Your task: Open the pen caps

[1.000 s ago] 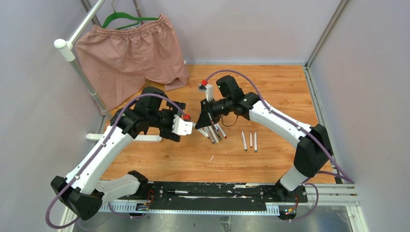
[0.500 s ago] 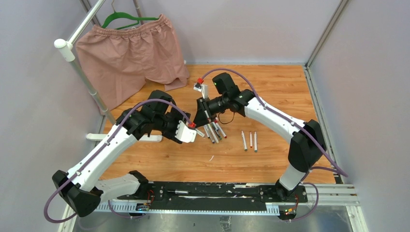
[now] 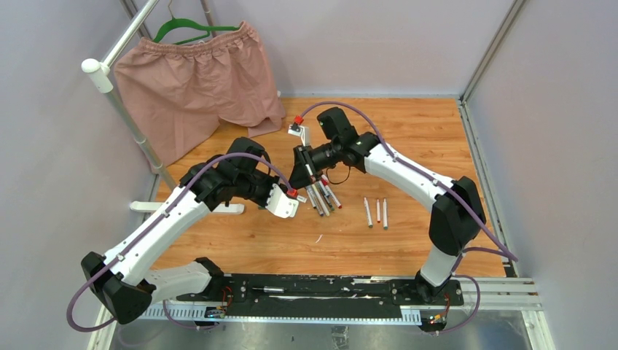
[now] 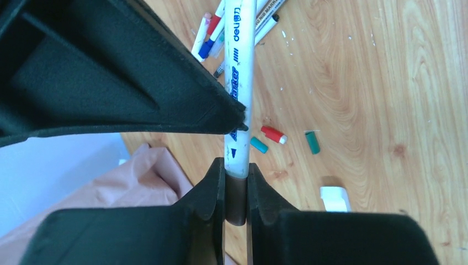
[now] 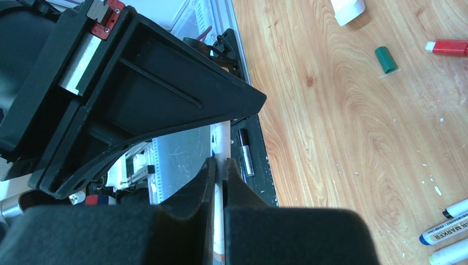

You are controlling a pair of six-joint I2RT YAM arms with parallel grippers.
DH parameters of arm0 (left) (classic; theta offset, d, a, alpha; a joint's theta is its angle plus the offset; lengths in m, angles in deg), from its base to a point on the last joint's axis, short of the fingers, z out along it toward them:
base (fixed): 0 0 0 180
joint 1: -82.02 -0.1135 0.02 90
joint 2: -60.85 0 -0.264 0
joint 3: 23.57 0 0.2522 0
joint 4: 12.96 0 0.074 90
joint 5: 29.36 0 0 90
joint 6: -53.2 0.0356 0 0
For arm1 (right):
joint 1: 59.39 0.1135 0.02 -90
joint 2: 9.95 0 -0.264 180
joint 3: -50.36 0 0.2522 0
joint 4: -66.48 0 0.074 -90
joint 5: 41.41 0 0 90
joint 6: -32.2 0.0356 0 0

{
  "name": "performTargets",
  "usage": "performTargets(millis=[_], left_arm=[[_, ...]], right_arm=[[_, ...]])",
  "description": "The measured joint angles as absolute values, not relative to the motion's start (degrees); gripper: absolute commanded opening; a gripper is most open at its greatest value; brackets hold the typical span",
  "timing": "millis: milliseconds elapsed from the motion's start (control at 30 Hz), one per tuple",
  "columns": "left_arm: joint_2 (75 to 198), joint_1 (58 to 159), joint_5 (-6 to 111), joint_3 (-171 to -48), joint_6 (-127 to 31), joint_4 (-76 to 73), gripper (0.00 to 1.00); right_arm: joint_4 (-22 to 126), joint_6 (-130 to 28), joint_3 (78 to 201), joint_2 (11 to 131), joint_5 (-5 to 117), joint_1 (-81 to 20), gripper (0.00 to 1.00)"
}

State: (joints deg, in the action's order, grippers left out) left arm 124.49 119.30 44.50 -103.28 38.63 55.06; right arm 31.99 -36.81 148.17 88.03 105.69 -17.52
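A white-barrelled pen (image 4: 241, 72) is held between both grippers above the wooden table. My left gripper (image 4: 236, 171) is shut on its dark brown pen cap (image 4: 236, 196). My right gripper (image 5: 219, 164) is shut on the white barrel (image 5: 220, 141) further along. In the top view the two grippers meet at mid-table, left (image 3: 294, 195) and right (image 3: 301, 173). Loose pen caps lie on the wood: red (image 4: 273, 134), teal (image 4: 258, 144) and green (image 4: 312, 142). Several more pens (image 3: 321, 197) lie in a bunch just right of the grippers.
Three pens (image 3: 377, 211) lie side by side further right. A small white block (image 4: 335, 198) rests near the loose caps. Pink shorts (image 3: 197, 80) hang on a rack at the back left, and a white bar (image 3: 218, 208) lies under the left arm.
My left gripper moved right to the pen in the right gripper and went from open to shut on its cap. The right arm shifted slightly back and left.
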Motion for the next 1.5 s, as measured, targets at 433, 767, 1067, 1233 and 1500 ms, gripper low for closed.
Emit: performTargets(millis=[433, 767, 1067, 1233, 1500], left_arm=[[124.6, 119.4, 45.9, -104.1, 39.2, 56.4, 0.0], [125.0, 119.4, 46.9, -105.1, 36.3, 56.5, 0.0], [124.5, 119.6, 46.1, -105.3, 32.9, 56.2, 0.5], [122.7, 119.6, 45.1, -105.3, 32.8, 56.2, 0.48], [122.8, 119.6, 44.2, -105.3, 32.7, 56.2, 0.38]], right_arm=[[37.9, -33.3, 147.3, 89.4, 108.7, -16.5, 0.29], [43.2, -30.0, 143.5, 89.3, 108.8, -16.1, 0.0], [47.3, -28.5, 139.2, 86.8, 108.4, -16.3, 0.0], [47.9, -28.6, 137.8, 85.6, 108.8, -16.4, 0.0], [48.7, -28.6, 137.8, 85.6, 109.2, -16.4, 0.0]])
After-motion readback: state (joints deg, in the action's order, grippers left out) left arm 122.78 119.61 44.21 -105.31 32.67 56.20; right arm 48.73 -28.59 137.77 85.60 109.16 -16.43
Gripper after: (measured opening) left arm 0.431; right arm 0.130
